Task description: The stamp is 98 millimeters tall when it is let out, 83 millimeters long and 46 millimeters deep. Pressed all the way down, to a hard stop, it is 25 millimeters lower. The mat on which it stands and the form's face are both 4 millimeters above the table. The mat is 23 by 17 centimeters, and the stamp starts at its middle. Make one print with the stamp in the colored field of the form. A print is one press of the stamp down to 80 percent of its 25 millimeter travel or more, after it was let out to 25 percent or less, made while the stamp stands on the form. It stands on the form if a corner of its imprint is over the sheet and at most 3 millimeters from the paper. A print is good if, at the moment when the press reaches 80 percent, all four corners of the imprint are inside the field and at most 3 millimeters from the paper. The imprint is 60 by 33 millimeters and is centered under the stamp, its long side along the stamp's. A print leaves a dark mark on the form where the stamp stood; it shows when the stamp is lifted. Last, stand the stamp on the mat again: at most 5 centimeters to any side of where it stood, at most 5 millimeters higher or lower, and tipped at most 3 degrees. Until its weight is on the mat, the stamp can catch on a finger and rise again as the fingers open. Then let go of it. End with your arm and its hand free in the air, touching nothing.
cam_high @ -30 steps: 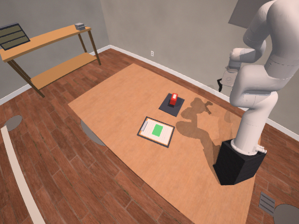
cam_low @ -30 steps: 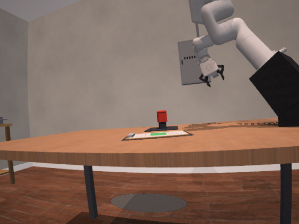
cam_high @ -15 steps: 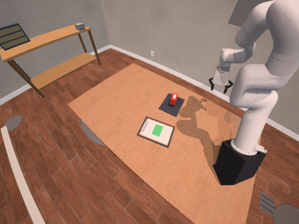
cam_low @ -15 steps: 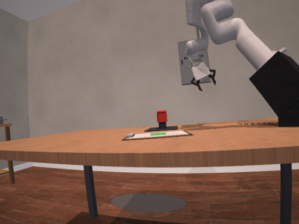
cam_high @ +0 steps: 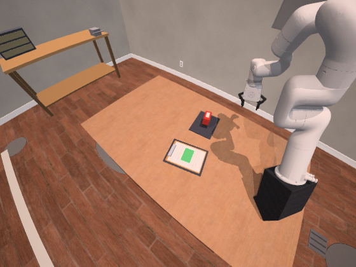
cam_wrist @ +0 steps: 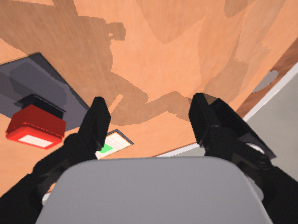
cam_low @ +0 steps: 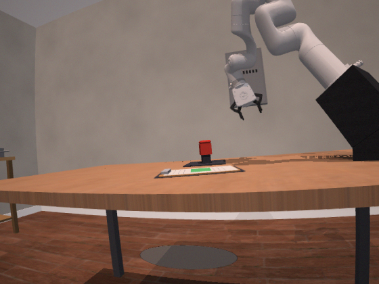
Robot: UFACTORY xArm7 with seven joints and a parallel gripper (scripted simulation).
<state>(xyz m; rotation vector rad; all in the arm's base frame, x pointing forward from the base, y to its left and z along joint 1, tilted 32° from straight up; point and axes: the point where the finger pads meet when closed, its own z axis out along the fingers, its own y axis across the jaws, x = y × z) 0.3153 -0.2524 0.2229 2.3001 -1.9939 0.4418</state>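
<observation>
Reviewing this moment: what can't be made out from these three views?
- Ruled lines on the white paper form: too small to read, top and exterior views.
- Red self-inking stamp: its base is hidden by its own red head, wrist view.
- Green field: mostly hidden behind a black finger of the open end effector, wrist view.
- Dark grey mat: cut off by the left edge, wrist view.

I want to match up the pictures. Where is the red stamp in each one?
Top view: the red stamp stands in the middle of the picture, on the dark mat, just beyond the form.
Exterior view: the stamp stands upright near the middle, behind the form, well below the open gripper.
Wrist view: the stamp is at the left edge.
Shared landmark: the form's green field, close by the stamp.
</observation>
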